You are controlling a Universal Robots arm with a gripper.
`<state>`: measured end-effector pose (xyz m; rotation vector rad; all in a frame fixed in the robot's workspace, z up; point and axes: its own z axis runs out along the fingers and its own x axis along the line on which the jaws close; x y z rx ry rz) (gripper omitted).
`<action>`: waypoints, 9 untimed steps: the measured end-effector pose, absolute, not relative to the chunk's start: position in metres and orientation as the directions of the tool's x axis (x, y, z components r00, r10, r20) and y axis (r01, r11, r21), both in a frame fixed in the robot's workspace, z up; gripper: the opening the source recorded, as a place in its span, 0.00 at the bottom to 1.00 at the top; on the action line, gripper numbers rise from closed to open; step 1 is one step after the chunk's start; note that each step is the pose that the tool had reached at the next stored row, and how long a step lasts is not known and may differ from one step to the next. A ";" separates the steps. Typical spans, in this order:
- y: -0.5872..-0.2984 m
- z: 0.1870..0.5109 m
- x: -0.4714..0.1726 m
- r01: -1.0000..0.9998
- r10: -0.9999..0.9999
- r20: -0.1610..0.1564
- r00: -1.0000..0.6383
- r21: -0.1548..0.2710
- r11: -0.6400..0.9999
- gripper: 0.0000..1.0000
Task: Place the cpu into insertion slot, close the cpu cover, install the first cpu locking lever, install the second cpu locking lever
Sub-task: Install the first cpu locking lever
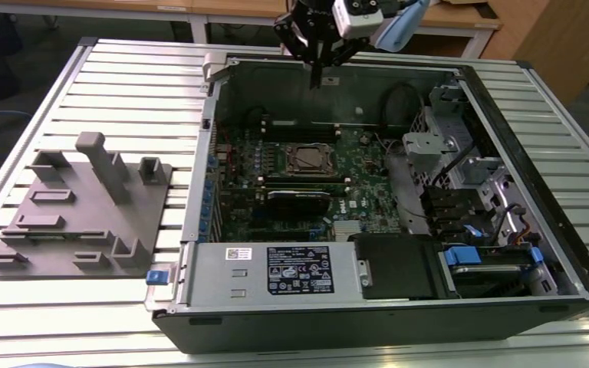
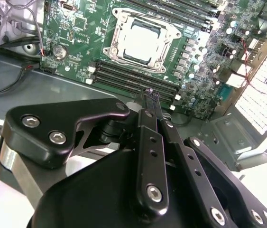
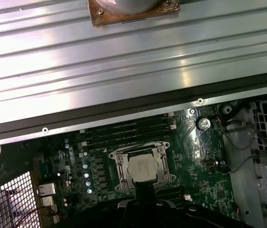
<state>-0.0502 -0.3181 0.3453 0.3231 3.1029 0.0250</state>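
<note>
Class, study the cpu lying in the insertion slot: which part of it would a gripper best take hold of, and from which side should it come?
Probably two opposite edges, coming straight down from above. The cpu lies flat, face up in the insertion slot, whose raised metal frame surrounds it and blocks any sideways approach. The gripper hangs above the board, away from it, fingers together.

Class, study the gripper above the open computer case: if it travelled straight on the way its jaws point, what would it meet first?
Probably the memory slots on the green circuit board, just short of the insertion slot holding the cpu. The gripper has its jaws together, pointing at them. Depth is unclear, so this is a judgement.
</note>
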 end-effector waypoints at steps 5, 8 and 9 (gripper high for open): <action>-0.318 0.340 -0.050 0.206 0.206 -0.021 -0.978 0.018 0.978 0.10; -0.318 0.336 -0.050 0.206 0.206 -0.021 -0.978 0.018 0.978 0.10; -0.318 0.335 -0.050 0.206 0.206 -0.021 -0.978 0.018 0.978 0.10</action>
